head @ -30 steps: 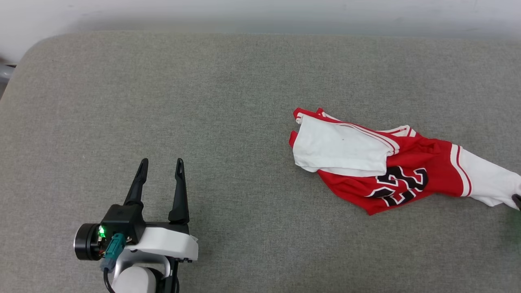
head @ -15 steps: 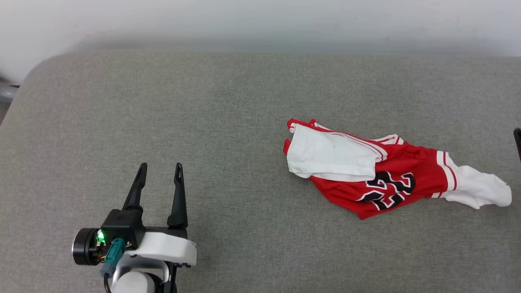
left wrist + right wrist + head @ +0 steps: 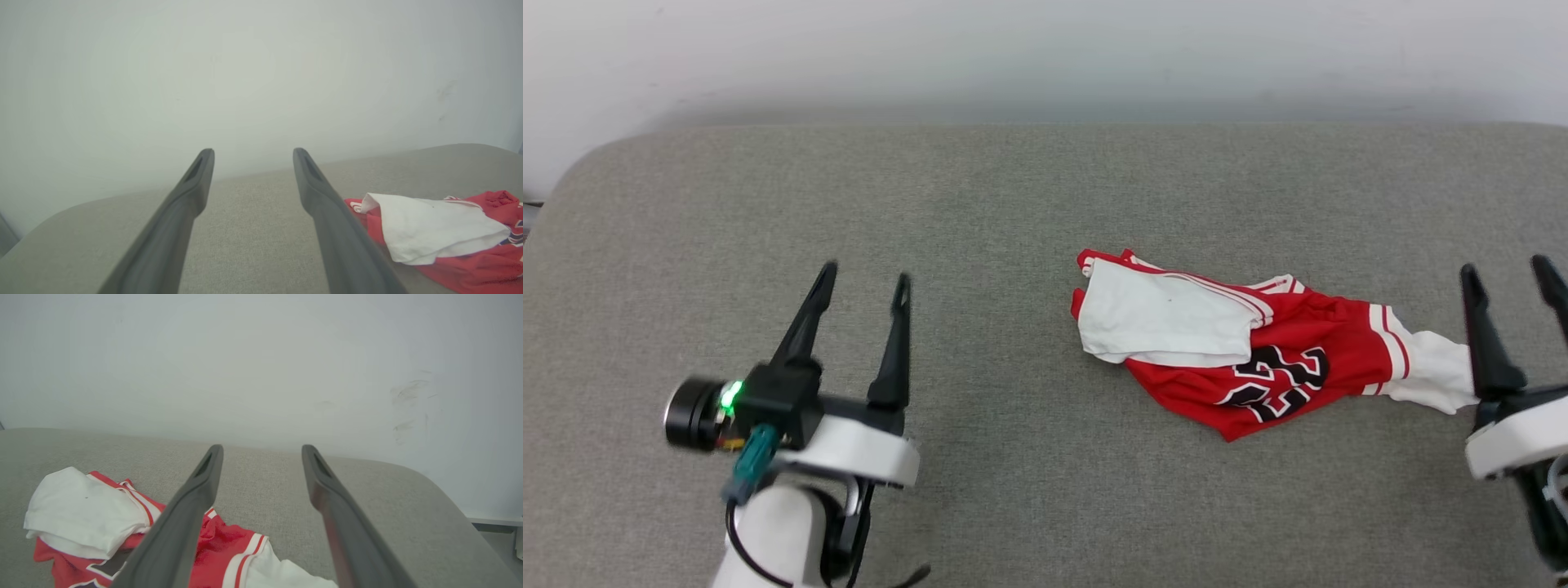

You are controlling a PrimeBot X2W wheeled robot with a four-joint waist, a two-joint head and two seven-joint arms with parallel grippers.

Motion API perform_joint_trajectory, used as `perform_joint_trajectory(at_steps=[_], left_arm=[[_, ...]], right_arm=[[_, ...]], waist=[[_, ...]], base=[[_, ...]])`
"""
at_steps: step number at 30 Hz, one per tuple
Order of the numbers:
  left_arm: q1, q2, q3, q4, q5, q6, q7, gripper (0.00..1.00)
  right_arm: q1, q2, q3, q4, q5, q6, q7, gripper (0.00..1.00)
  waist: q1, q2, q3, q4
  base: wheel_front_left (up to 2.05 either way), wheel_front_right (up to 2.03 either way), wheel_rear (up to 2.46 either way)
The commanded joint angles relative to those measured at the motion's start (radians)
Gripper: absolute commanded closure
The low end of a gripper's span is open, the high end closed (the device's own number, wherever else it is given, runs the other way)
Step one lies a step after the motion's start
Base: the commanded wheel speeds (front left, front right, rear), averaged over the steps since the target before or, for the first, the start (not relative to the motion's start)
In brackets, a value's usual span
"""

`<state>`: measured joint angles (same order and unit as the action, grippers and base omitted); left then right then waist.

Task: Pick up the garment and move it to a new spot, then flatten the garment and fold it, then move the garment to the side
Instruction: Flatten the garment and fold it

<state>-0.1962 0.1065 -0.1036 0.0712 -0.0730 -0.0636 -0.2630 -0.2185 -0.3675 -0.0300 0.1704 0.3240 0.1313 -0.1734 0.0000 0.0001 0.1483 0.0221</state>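
The garment (image 3: pixel 1307 359), a red jersey with white sleeves and black lettering, lies crumpled on the grey cushion at centre right, one white sleeve folded over its left part. The left wrist view has the garment (image 3: pixel 433 232) at lower right; the right wrist view has the garment (image 3: pixel 229 555) at lower left. My left gripper (image 3: pixel 864 282) hovers open at the lower left, well apart from the cloth. My right gripper (image 3: pixel 1507 269) stands open at the right edge, just beside the garment's right sleeve, nothing between its fingers (image 3: pixel 196 490).
The grey cushion (image 3: pixel 980 204) spans the view, with rounded corners at the far left and far right. A pale wall (image 3: pixel 1045 49) rises right behind it. Bare fabric stretches between my left gripper and the garment.
My right gripper has let go of the right sleeve, opened, and come into view beside it. The sleeve has slumped back. My left gripper rose slightly. The camera tilted, shifting the whole picture.
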Motion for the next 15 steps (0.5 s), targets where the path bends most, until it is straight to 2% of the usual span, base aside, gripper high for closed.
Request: perform_joint_trajectory(at_steps=[1,5,8,15], left_arm=[[-0.041,0.014,-0.014,0.012,0.002,-0.017,0.004,0.0],[-0.194,0.06,-0.075,0.03,-0.024,-0.053,0.071,0.0],[-0.308,0.1,-0.149,0.042,-0.067,-0.064,0.164,0.0],[-0.563,0.226,-0.457,0.058,-0.324,-0.065,0.455,0.0]], right_arm=[[0.037,0.026,-0.007,-0.039,-0.02,-0.001,0.013,0.0],[0.102,0.09,-0.019,-0.141,-0.068,-0.001,0.042,0.0],[0.121,0.114,-0.011,-0.183,-0.085,-0.001,0.059,0.0],[0.097,0.123,0.004,-0.193,-0.084,-0.001,0.061,0.0]], waist=[[0.0,-0.0001,0.002,-0.007],[0.0,-0.0001,0.013,-0.029],[0.0,-0.0001,0.026,-0.051],[0.0,-0.0001,0.072,-0.097]], base=[[0.0,0.0,0.0],[0.0,0.0,0.0],[0.0,0.0,0.0],[0.0,0.0,0.0]])
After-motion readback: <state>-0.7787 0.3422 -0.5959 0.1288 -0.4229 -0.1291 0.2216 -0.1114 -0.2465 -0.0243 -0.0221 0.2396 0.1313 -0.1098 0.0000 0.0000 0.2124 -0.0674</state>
